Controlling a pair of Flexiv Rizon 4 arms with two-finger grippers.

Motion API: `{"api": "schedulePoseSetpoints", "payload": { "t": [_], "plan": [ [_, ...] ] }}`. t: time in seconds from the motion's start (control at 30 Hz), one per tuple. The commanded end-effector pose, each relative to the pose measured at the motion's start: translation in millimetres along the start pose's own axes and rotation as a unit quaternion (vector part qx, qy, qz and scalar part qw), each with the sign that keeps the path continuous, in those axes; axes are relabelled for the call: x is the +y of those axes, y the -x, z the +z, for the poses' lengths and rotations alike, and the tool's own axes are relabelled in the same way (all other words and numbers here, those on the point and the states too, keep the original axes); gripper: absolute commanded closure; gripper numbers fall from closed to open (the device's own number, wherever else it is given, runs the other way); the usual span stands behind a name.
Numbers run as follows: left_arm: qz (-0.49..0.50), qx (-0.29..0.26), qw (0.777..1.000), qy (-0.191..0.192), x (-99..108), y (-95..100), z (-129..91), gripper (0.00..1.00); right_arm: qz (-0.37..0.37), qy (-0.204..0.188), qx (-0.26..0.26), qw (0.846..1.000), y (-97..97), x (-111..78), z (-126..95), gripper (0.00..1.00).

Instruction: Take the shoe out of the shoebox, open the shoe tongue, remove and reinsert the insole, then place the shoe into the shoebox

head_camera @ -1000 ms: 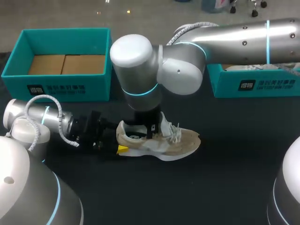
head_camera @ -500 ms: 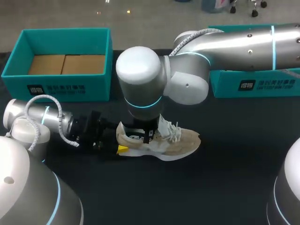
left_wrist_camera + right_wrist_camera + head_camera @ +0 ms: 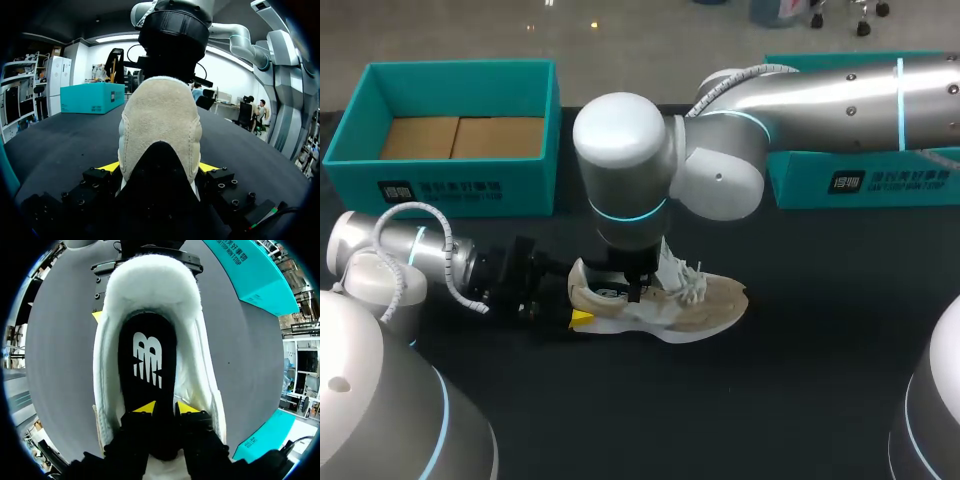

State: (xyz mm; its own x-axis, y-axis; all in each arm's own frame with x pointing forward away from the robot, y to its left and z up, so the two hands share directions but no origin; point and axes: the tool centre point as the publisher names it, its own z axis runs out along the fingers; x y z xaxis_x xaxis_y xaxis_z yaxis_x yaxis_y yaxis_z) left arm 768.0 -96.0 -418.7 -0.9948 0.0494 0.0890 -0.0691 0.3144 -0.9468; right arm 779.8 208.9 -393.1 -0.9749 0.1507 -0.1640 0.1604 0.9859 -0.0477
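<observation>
The shoe [image 3: 710,300] lies on its sole on the black table [image 3: 770,400], and both pincers are at it. The left pincer [image 3: 160,166] is clamped on the shoe. The beige heel [image 3: 160,115] sits between its fingers, and a yellow tip presses in from either side, spread about as wide as the heel itself. Ahead of this pincer, past the heel, the right arm's wrist stands over the shoe's mouth.

The right pincer [image 3: 166,407] is down inside the shoe's opening, directly over the black insole [image 3: 147,355] (the one with the white mark), which lies flat in the bottom of the shoe. The white padded collar [image 3: 147,277] curves round ahead of this pincer, and the left pincer's dark body shows just beyond it. I cannot tell how far the right pincer is open, or whether it has hold of the insole. The white tongue [image 3: 672,262] stands up just beside the right pincer.

One teal shoebox [image 3: 440,190] sits well beyond the left pincer. A second [image 3: 840,185] is under the right arm.
</observation>
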Motion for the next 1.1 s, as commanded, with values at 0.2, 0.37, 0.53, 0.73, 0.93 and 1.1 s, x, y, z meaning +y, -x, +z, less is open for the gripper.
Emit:
{"api": "schedulePoseSetpoints", "payload": {
  "t": [0.2, 0.37, 0.53, 0.73, 0.93, 1.1],
  "plan": [
    [0.0, 0.0, 1.0, 0.0, 0.4, -0.4, 0.0, 1.0, -0.006, 0.0, 0.008, 1.0, -0.6, 9.0, 10.6, 0.7],
    [0.0, 0.0, 1.0, 0.0, 0.4, -0.4, 0.0, 1.0, -0.007, -0.003, 0.017, 1.0, -1.8, 9.9, 17.8, 0.65],
    [0.0, 0.0, 1.0, 0.0, 0.4, -0.4, 0.0, 1.0, -0.011, -0.007, 0.04, 0.999, -8.1, 10.4, 29.2, 0.65],
    [0.0, 0.0, 1.0, 0.0, 0.4, -0.4, 0.0, 1.0, 0.001, -0.015, 0.074, 0.997, -12.5, 4.7, 44.5, 0.9],
    [0.0, 0.0, 1.0, 0.0, 0.4, -0.4, 0.0, 1.0, 0.014, -0.025, 0.097, 0.995, -11.1, -3.1, 52.1, 1.0],
    [0.0, 0.0, 1.0, 0.0, 0.4, -0.4, 0.0, 1.0, 0.014, -0.029, 0.104, 0.994, -10.3, -10.2, 45.1, 1.0]
  ]
}}
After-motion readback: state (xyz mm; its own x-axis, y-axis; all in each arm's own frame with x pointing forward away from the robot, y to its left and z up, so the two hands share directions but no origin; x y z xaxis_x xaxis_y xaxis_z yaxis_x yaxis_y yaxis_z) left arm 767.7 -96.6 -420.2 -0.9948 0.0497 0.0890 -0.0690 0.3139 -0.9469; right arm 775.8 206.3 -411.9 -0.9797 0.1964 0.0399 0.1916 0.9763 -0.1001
